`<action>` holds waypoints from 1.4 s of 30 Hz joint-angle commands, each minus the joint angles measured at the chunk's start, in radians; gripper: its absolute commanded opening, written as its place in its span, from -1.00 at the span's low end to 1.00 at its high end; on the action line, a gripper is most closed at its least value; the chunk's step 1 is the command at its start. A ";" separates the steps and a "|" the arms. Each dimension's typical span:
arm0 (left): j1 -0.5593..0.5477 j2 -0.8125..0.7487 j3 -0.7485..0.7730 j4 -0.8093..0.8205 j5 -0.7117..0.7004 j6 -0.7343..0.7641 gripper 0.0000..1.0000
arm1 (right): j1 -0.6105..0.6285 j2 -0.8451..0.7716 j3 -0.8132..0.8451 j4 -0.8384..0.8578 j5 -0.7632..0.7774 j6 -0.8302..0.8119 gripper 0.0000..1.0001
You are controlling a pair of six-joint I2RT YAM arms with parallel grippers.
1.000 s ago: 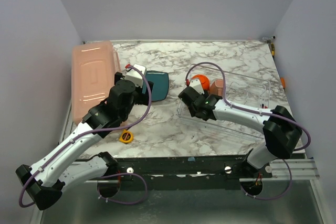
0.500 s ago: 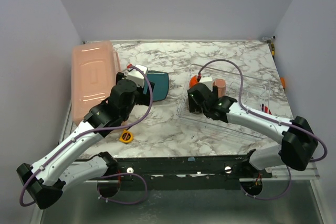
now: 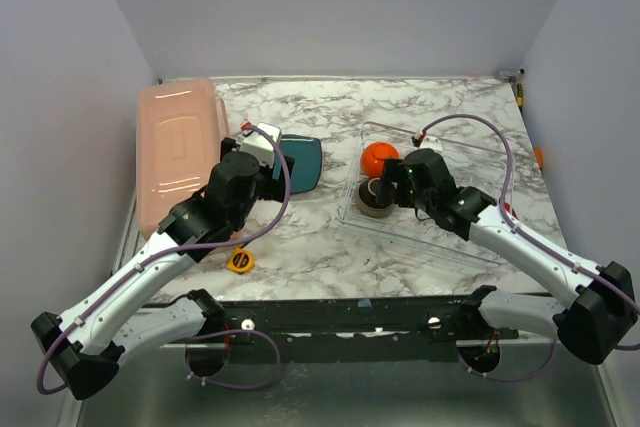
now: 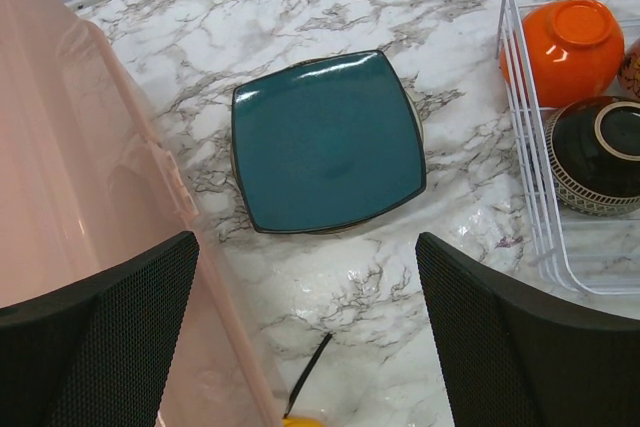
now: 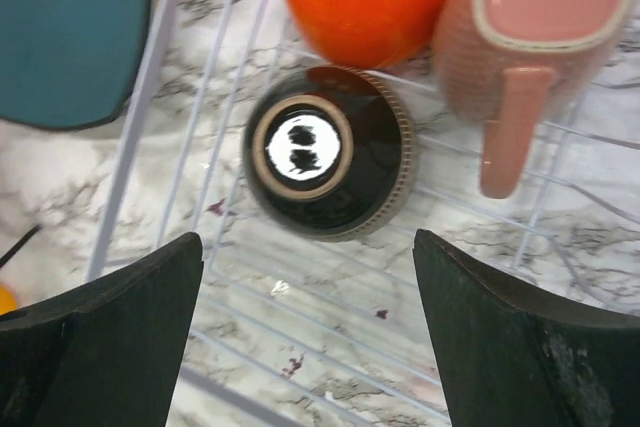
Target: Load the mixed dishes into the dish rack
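Note:
The teal plate (image 3: pixel 300 162) lies flat on the marble left of the dish rack (image 3: pixel 485 162). It fills the middle of the left wrist view (image 4: pixel 328 142). In the rack's left end stand the orange bowl (image 3: pixel 380 158) and the dark brown bowl (image 3: pixel 375 197), both upside down. The pinkish-tan mug (image 5: pixel 530 37) sits beside them, handle toward me. My left gripper (image 4: pixel 305 277) is open and empty, hovering near the plate's near edge. My right gripper (image 5: pixel 308 287) is open and empty, above the rack just right of the dark bowl (image 5: pixel 328 152).
The long salmon-pink tub (image 3: pixel 175 147) lies along the table's left edge, close to my left finger (image 4: pixel 90 307). The yellow tape measure (image 3: pixel 239 260) lies near the front edge, under the left arm. The rack's rim (image 5: pixel 131 137) runs left of the dark bowl.
My right gripper opened and rose inside the rack, uncovering the dark brown bowl now resting upside down there. The left arm has barely moved.

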 commanded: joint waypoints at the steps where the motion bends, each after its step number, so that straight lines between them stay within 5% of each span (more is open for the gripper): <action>1: 0.005 -0.005 0.013 -0.005 0.023 -0.003 0.80 | 0.003 -0.060 0.003 0.050 -0.199 -0.028 0.77; 14: 0.005 0.178 0.060 -0.035 0.117 -0.047 0.81 | 0.004 -0.265 -0.032 0.048 -0.253 -0.070 0.77; 23: 0.015 0.449 0.256 -0.205 0.246 -0.245 0.79 | 0.004 -0.355 -0.112 0.064 -0.250 -0.053 0.83; 35: -0.044 0.680 0.249 -0.053 -0.001 -0.260 0.63 | 0.003 -0.342 -0.158 0.055 -0.324 -0.017 0.80; 42: -0.044 0.795 0.269 -0.020 -0.003 -0.241 0.57 | 0.004 -0.359 -0.164 0.049 -0.320 -0.019 0.80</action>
